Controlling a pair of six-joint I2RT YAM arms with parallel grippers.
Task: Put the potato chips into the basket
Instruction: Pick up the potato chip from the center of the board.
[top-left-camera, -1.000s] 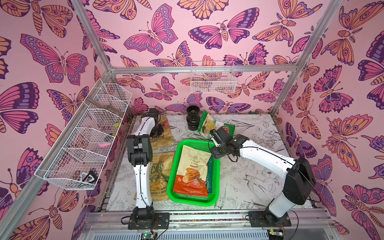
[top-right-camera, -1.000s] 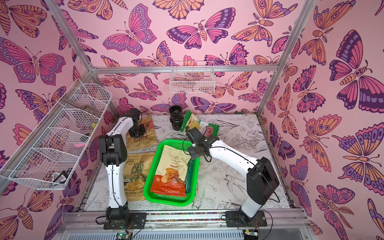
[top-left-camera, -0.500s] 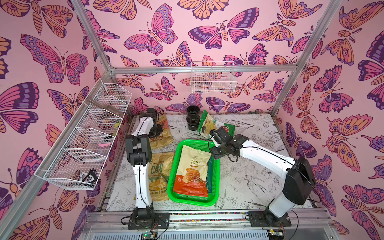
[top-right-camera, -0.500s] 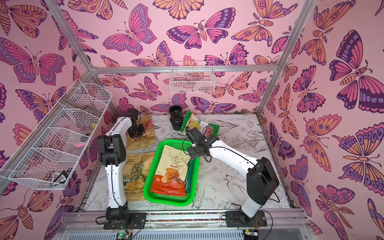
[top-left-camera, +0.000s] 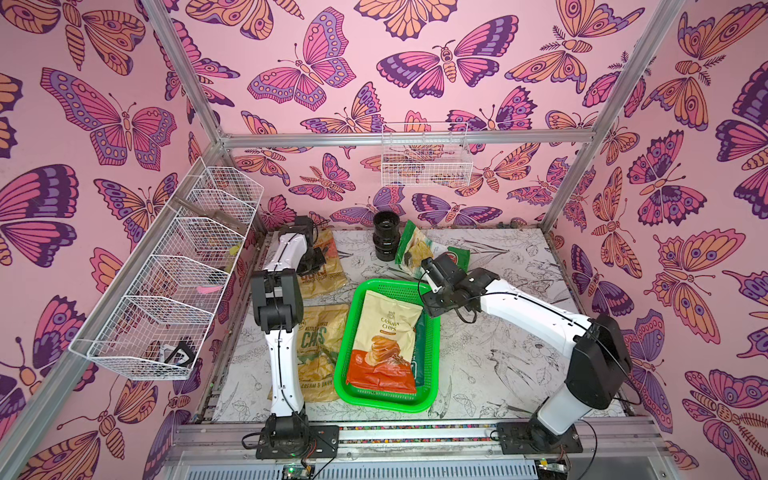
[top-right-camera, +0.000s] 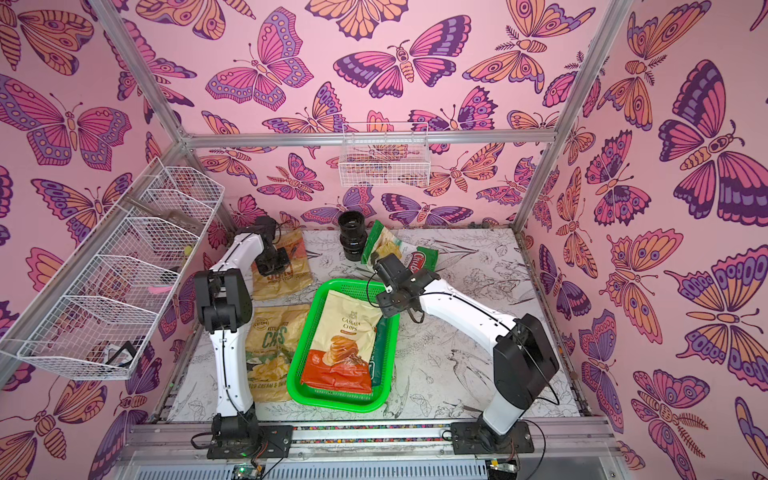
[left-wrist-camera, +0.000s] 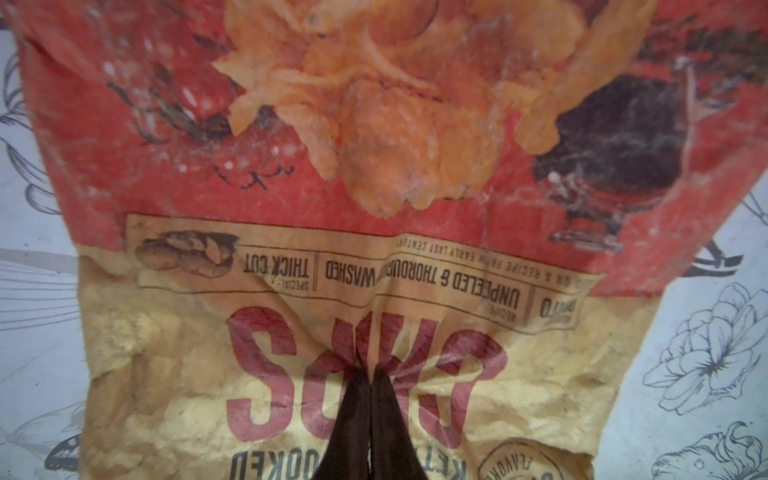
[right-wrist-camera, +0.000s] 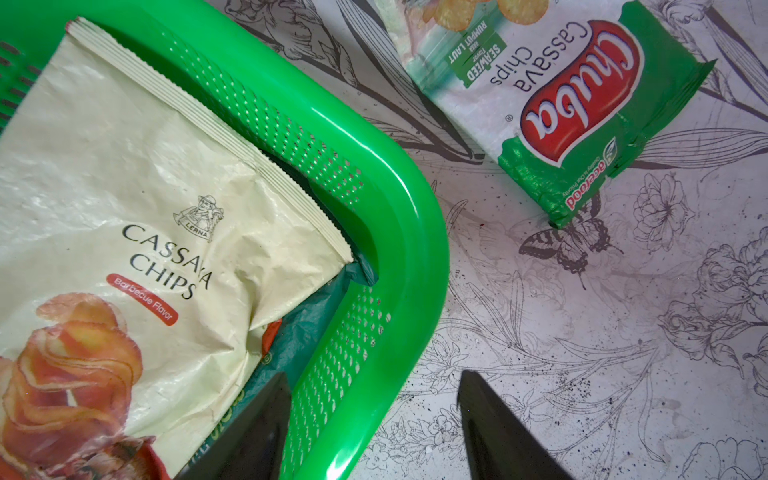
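Observation:
The green basket (top-left-camera: 386, 405) sits mid-table. In it lies a cream-and-orange "Cassava Chips" bag (top-left-camera: 386, 332) on top of a dark green bag (top-left-camera: 419, 345). My left gripper (left-wrist-camera: 368, 374) is at the far left of the table, shut on a pinched fold of the tan-orange "CHIPS" bag (top-left-camera: 328, 276). A tan-green "Sour Cream & Onion" bag (top-left-camera: 320, 345) lies left of the basket, partly behind the left arm. The green-white Cassava bag (right-wrist-camera: 573, 108) lies beyond the basket's far right corner. My right gripper (right-wrist-camera: 374, 374) is open, its fingers astride the basket's right wall.
A black ribbed cylinder (top-left-camera: 385, 235) stands at the back, next to the green-white bag. White wire baskets hang on the left wall (top-left-camera: 178, 270) and on the back wall (top-left-camera: 426, 158). Metal frame posts stand at the corners.
My left gripper has closed its last bit onto the tan-orange bag. The right arm, the basket and the other bags have not moved.

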